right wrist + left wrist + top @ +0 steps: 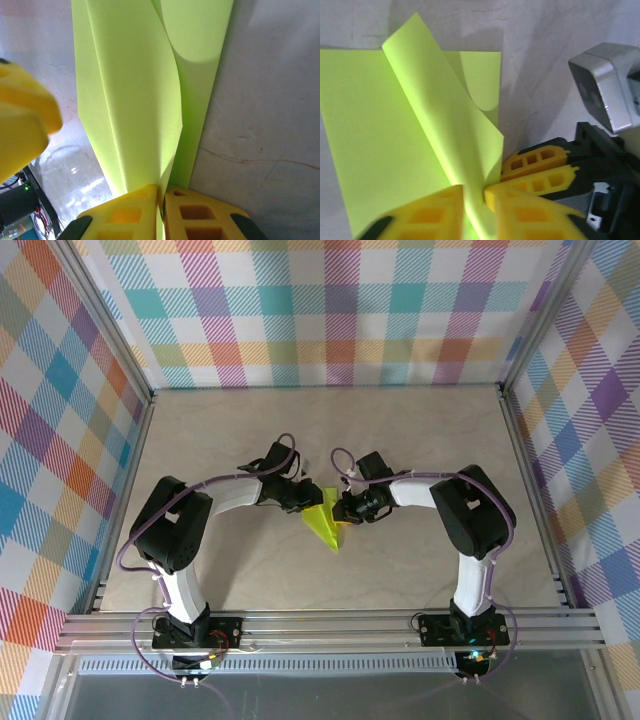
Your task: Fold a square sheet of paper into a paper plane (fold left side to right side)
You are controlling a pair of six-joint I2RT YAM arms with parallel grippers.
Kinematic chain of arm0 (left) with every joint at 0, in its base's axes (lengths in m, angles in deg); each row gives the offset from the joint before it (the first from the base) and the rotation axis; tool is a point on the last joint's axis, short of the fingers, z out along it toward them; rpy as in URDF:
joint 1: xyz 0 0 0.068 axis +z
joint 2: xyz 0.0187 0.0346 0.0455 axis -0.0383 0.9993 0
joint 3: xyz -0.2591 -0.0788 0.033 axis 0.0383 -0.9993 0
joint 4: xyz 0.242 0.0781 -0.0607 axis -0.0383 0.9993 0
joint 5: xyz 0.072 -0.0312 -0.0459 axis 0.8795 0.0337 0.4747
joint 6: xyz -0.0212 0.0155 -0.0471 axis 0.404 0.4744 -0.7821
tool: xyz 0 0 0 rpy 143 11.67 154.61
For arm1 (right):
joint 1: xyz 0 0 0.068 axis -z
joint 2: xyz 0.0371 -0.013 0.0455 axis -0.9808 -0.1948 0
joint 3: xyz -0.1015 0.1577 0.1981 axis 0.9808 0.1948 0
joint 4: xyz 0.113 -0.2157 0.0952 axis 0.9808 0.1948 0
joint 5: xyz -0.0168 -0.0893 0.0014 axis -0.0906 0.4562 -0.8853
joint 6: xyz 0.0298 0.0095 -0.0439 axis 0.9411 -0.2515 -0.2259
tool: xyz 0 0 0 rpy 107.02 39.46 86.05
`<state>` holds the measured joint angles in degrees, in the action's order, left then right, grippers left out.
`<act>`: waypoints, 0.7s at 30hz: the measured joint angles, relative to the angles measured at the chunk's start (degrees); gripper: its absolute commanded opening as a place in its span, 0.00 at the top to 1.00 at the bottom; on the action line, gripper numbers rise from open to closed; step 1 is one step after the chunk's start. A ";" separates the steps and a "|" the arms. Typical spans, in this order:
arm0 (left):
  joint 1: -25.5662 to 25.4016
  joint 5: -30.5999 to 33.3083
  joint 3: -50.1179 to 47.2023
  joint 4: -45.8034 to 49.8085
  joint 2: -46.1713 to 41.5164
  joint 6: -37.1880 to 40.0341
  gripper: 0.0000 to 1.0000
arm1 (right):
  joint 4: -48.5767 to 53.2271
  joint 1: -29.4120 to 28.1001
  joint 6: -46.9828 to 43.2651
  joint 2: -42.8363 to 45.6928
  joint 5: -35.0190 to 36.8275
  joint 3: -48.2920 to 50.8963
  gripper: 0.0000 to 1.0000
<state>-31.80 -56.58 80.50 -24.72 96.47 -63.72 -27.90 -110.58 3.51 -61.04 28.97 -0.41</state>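
Top external view: both arms reach to the middle of the desk (420,430) and meet over the paper (327,527). It lies there as a lime, pointed shape, tip toward the arm bases. The left end effector (300,500) comes at it from the left and the right end effector (346,508) from the right. The two are very near each other, w/ the paper's upper part between them.

Left wrist view: the paper is partly folded. One flap stands up from the flat part and curls over. Its lower edge runs down between the two yellow fingers (427,215), which are closing on it. Just beside them, at the right, the other arm's fingers are at the same flap's edge.

Right wrist view: this end effector is clenched on the lifted flap, w/ only the thin sheet btw its two pads. A blurred left finger shows at the left edge. The rest of the paper lies flat on the pale, marbled desk. Plaid walls (330,310) stand around the desk on three sides.
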 measured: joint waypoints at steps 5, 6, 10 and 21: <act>-0.96 -1.62 0.28 -0.66 0.24 -0.15 0.95 | 0.02 0.00 -0.02 0.00 0.00 -0.02 0.86; -1.18 -1.73 0.42 -0.76 0.48 -0.15 0.95 | 0.02 0.00 0.00 0.00 0.00 -0.04 0.86; -1.51 -2.10 0.72 -1.92 2.34 -0.39 0.97 | 0.07 -0.04 -0.02 0.00 0.02 -0.04 0.86; -1.51 -1.46 0.70 -1.81 5.38 -0.50 1.00 | 0.52 -0.11 -0.04 0.00 0.04 -0.39 0.84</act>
<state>-33.31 -58.04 81.20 -26.53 101.84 -64.22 -27.37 -110.69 3.47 -61.04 29.01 -0.80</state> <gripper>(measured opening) 0.050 0.159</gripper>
